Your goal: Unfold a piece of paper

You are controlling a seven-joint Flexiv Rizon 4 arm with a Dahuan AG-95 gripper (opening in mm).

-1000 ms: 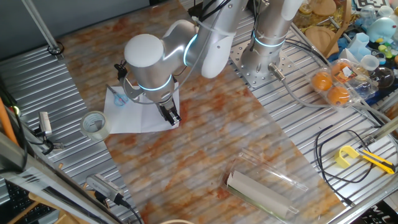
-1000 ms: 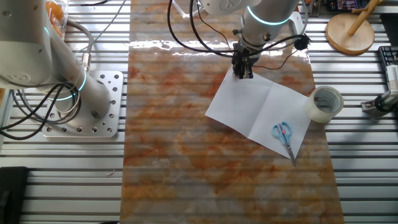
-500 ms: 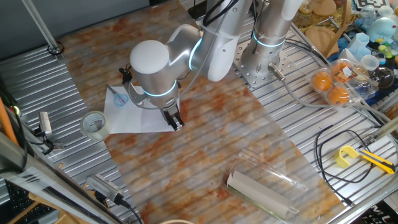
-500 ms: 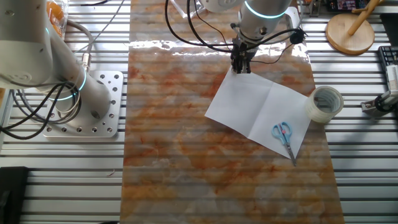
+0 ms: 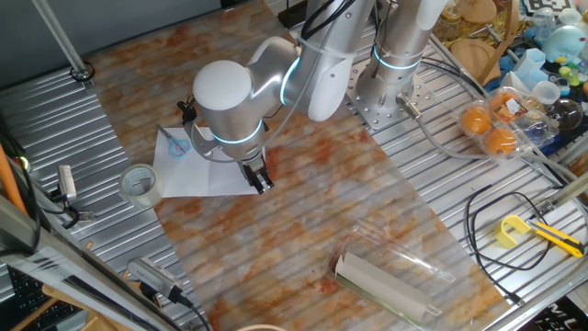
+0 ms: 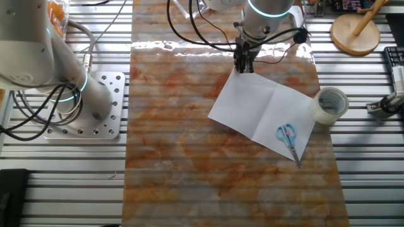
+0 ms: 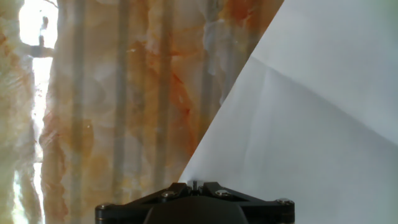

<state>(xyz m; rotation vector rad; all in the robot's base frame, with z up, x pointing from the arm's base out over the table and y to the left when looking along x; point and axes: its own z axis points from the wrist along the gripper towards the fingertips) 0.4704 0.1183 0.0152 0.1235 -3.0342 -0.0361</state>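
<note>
We are looking at a robotics lab bench: the tabletop [image 5: 83,119] is ribbed aluminium extrusion with an orange marbled mat [image 6: 189,139] laid over it, and a bolted metal base plate [image 6: 88,110] anchors a second arm [image 6: 44,53] beside the working one. Cables [image 5: 491,216] trail across the rails. Along one edge we see a jumble of test props: plastic oranges in a clear pack [image 5: 496,119] and soft toys [image 5: 556,41].

A tape roll [image 6: 331,104] sits beside blue-handled scissors [image 6: 288,140].
</note>
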